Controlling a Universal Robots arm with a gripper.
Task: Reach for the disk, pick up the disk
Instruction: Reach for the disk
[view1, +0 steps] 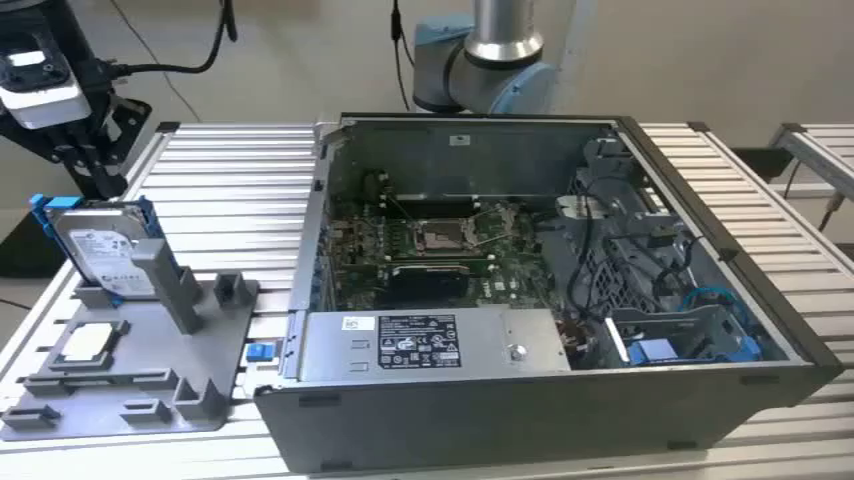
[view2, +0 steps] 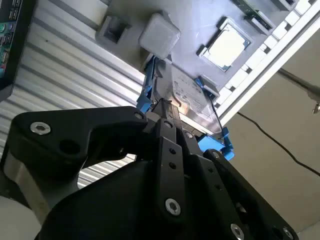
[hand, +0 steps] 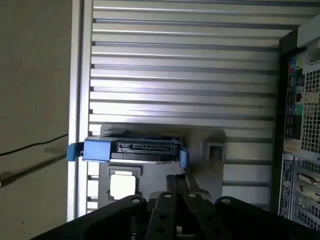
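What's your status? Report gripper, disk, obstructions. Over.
Gripper close above disk, grip unconfirmed. Disk upright in grey holder, not lifted. Post stands by its face; nothing between gripper and disk.

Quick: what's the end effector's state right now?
End effector: closed; it is close above the upper edge of the disk, which stands upright in the grey holder.
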